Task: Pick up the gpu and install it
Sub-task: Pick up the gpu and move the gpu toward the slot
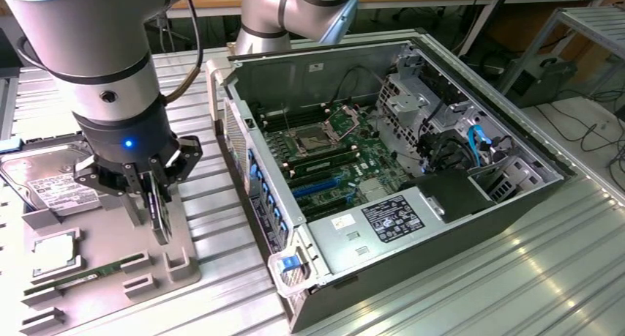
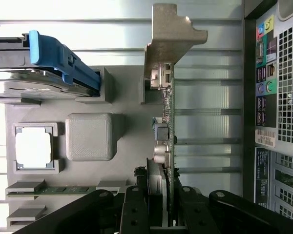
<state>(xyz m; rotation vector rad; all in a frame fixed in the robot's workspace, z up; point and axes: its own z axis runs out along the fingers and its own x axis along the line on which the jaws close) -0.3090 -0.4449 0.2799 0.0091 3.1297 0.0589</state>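
Grey metal makes up the robot arm (image 1: 98,72) that comes down at the exterior view's left over a grey moulded holder tray (image 1: 186,266), which lies on the ribbed metal surface (image 1: 440,292). Beneath it the jaws straddle the thin black gpu card (image 1: 159,215), which stands on its edge above the tray. From here the card is a narrow dark strip and its fan face cannot be made out. A silver hard drive with a white label (image 1: 49,182) sits partly behind the arm, with a square processor chip (image 1: 54,249) and a narrow green memory stick (image 1: 93,272) nearer the camera. At the exterior view's right an open black computer case (image 1: 410,175) lies on its side, its green motherboard (image 1: 332,153) exposed.

From the wrist, the gpu card (image 2: 168,126) is seen edge-on, with the jaws clamped on its two faces. Its long axis runs straight out from them to the silver metal bracket (image 2: 173,39) at the far end, parallel to the case's rear port panel (image 2: 273,73), whose coloured sockets face the tray. The gripped end is hidden between the jaws. I cannot tell whether the lower edge rests in the tray or is clear of it. A blue plastic clip (image 2: 63,61) lies across the hard drive.
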